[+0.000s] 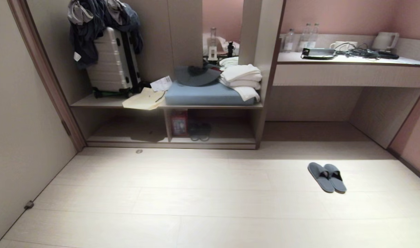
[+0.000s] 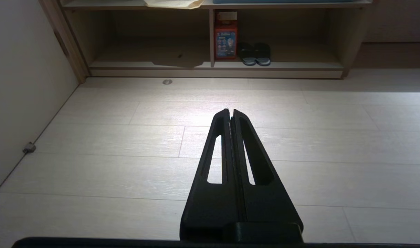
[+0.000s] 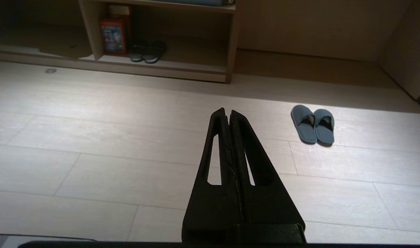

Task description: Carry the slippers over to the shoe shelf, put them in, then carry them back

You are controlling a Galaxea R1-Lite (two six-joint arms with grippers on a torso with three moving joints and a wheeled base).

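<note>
Slippers: pair of thin flat blue-grey fabric slide slippers (image 1: 327, 177) lying side by side on the pale wood-plank floor (image 1: 196, 199), touching each other, out in the open to the robot's right, well apart from the shelf.
Shelf: low wide beige wood-laminate shoe shelf (image 1: 168, 141) against the back wall, split by an upright divider; nothing of the blue-grey pair is in it.
Right compartment: red printed box (image 1: 179, 123) tight against the divider, and just beside it a darker pair of slide sandals.
Left tool: black two-finger left tool (image 2: 230, 113) held out low over bare floor, pointing steeply down, fingers pressed together, nothing between them.
Right tool: black two-finger right tool (image 3: 227, 113) in the same outstretched pose, fingers pressed together and empty; the slippers lie ahead of it and off to one side, not touched.
Head view: neither arm shows there.
Worktop: long pale worktop (image 1: 351, 60) beyond the slippers, carrying clear bottles (image 1: 308, 36) and a white kettle (image 1: 385, 40).
</note>
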